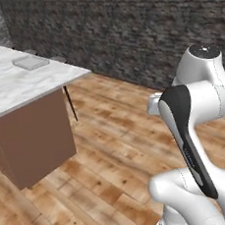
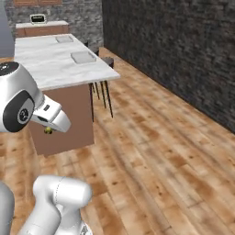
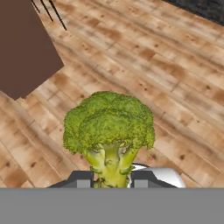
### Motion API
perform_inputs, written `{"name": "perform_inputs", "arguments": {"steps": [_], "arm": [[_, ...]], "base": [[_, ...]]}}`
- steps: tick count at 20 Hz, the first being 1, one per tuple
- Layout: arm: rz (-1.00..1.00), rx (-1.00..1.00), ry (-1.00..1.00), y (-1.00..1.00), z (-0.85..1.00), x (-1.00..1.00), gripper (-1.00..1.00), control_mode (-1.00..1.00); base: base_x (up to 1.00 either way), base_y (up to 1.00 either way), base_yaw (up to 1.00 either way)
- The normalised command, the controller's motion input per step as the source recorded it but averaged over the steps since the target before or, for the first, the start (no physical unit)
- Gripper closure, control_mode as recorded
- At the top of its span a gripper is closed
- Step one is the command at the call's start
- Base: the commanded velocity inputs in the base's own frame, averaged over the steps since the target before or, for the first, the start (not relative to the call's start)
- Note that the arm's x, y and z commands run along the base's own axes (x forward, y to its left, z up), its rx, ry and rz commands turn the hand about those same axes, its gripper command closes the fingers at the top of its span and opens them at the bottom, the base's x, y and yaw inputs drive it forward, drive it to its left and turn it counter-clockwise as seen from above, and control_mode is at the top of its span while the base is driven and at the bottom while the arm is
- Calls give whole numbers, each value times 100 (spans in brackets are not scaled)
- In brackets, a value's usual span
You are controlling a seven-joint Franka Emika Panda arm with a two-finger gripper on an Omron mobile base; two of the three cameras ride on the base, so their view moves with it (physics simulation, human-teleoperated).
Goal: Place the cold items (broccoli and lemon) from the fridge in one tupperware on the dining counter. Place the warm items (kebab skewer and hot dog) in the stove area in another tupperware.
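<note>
Broccoli [image 3: 109,131] sits at the centre of the hand view, its green head upward in the frame and its pale stalk running down between the two dark fingertips at the bottom edge. The gripper [image 3: 112,179] is clamped on that stalk; the lowest part of the stalk is cut off by the frame edge, so the contact points themselves are hard to make out. Behind the broccoli lies a wooden plank floor [image 3: 175,87], and a brown panel fills the upper left corner of the same view.

In the left base view, the white arm [image 1: 195,125] rises from the lower right and bends over at the upper right; its far end is hidden behind its own joints. A bench [image 1: 12,86] with a pale marble top and brown sides occupies the upper left, its left portion cut off by the frame. One flat grey container [image 1: 30,62] lies on the bench top near its right edge; a second, at the far upper left, is only partly in frame.

In the right base view the same bench appears at upper left, carrying two flat grey containers well apart. Dark thin legs of a stool [image 2: 103,92] show just beside the bench, mostly hidden by it. A dark stone wall [image 2: 174,50] runs along the upper right.
</note>
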Motion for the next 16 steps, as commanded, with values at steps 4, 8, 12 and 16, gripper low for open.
{"name": "perform_inputs", "arguments": {"steps": [4,8,12,16], "arm": [[0,0,0,0,0,0,100,100],[0,0,0,0,0,0,100,100],[0,0,0,0,0,0,100,100],[0,0,0,0,0,0,100,100]], "base": [[100,-100,33],[100,-100,30],[100,-100,31],[100,-94,37]]}}
